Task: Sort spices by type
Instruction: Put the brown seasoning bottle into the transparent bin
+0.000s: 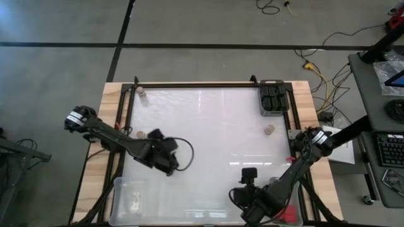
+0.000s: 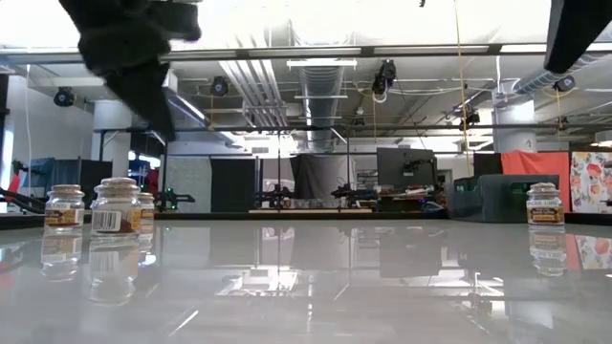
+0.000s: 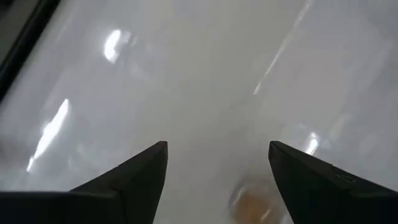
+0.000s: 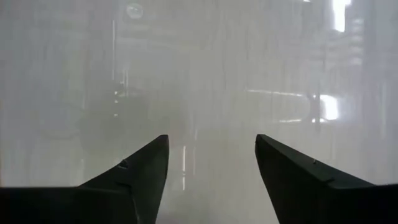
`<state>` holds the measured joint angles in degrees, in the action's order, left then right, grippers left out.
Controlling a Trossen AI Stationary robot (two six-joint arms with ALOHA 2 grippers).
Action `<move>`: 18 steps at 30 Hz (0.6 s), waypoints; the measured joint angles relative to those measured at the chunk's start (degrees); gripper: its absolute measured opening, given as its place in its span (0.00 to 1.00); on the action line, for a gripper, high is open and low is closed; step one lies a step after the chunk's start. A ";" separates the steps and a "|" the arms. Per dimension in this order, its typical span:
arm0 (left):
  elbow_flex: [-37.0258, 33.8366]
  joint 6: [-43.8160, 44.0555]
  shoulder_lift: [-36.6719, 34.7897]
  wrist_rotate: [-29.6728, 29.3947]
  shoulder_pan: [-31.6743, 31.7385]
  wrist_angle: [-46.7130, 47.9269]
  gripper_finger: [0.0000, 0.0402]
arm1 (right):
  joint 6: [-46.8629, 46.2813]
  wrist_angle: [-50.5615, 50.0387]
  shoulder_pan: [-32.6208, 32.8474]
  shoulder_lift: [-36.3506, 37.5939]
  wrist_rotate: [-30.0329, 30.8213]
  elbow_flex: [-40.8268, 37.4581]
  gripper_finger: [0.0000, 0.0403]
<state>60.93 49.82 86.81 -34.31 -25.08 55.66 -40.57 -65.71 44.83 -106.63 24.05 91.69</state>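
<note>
From above, the left gripper (image 1: 169,157) is seen over the white table (image 1: 208,132), one tan-lidded jar (image 1: 141,134) just beside its arm, another well off at the table's back left corner; a third jar (image 1: 269,130) stands well beyond the right gripper (image 1: 247,200). In both wrist views, fingers are held apart, nothing between them.

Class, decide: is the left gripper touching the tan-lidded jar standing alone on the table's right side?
Apart. The high view shows the left gripper far across bare table from the tan-lidded jar.
</note>
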 joint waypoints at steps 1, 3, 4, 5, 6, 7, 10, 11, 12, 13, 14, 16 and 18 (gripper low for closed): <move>0.00 3.14 -0.25 0.79 0.00 2.78 0.67 | 0.92 0.63 -0.14 0.00 0.04 -0.01 0.59; 0.02 6.71 -0.56 4.31 0.00 4.76 0.68 | 2.28 1.01 -0.38 0.00 0.03 0.00 0.62; 0.02 7.63 -0.56 6.18 -0.02 4.46 0.69 | 2.89 0.99 -0.57 0.00 0.04 -0.01 0.63; 0.02 8.49 -0.47 8.06 -0.02 3.86 0.69 | 3.69 1.03 -0.67 0.00 0.03 -0.01 0.64; 0.02 9.03 -0.40 9.59 -0.02 3.32 0.70 | 4.24 1.07 -0.76 0.00 0.13 -0.01 0.65; 0.02 9.26 -0.28 11.03 -0.01 2.62 0.71 | 4.64 1.08 -0.97 0.00 0.13 -0.01 0.66; 0.04 9.37 -0.09 14.31 0.12 2.42 0.73 | 5.29 1.10 -1.48 0.00 0.16 -0.03 0.70; 0.04 9.28 -0.02 14.37 0.18 2.36 0.74 | 5.77 1.20 -1.60 0.00 0.38 -0.03 0.71; 0.04 8.96 0.00 14.18 0.22 2.39 0.75 | 6.35 1.33 -1.61 0.00 0.70 -0.03 0.72; 0.04 8.17 0.03 14.06 0.24 2.33 0.75 | 7.25 1.52 -1.60 0.00 1.23 -0.03 0.73; 0.04 7.50 0.03 14.06 0.24 2.07 0.76 | 7.72 1.67 -1.51 0.00 1.81 -0.03 0.75; 0.04 6.06 0.03 13.97 0.26 0.95 0.76 | 8.33 1.72 -1.07 0.00 2.29 -0.03 0.77; 0.04 4.52 0.03 13.94 0.26 -0.19 0.76 | 8.40 1.75 -0.66 0.00 2.27 -0.03 0.79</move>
<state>60.97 54.34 86.85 -20.37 -24.82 55.47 -32.16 -63.96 44.17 -106.63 26.33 91.66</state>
